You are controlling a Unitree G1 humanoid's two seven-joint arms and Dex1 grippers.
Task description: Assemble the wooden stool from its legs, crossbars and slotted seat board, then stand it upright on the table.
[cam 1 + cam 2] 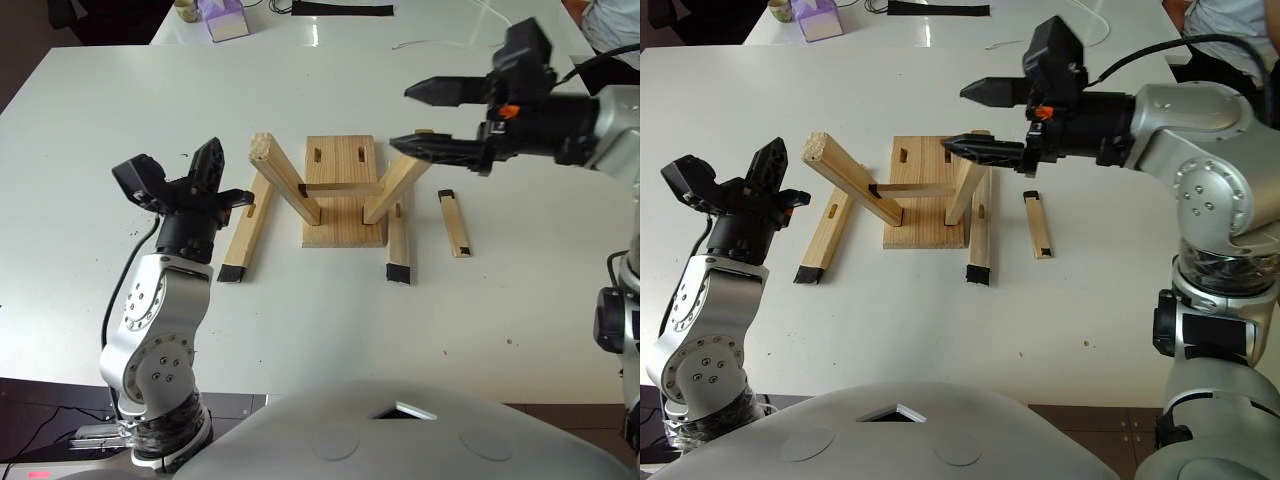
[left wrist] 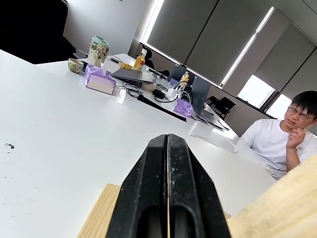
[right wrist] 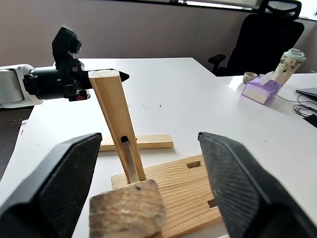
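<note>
On the white table (image 1: 120,120) I see the seat board (image 1: 345,232) lying flat with two legs slotted in. The left leg (image 1: 283,180) and right leg (image 1: 395,187) both lean outward, with a crossbar (image 1: 343,187) bridging them. Right gripper (image 1: 400,117) hovers at the right leg's top, fingers spread wide. From its wrist cam the leg's end sits between them, and I can't tell if either pad touches it. Left gripper (image 1: 243,197) has its fingers pressed together, tip over a loose leg (image 1: 245,240) lying flat left of the board. A second loose leg (image 1: 399,250) and a short crossbar (image 1: 454,222) lie to the board's right
</note>
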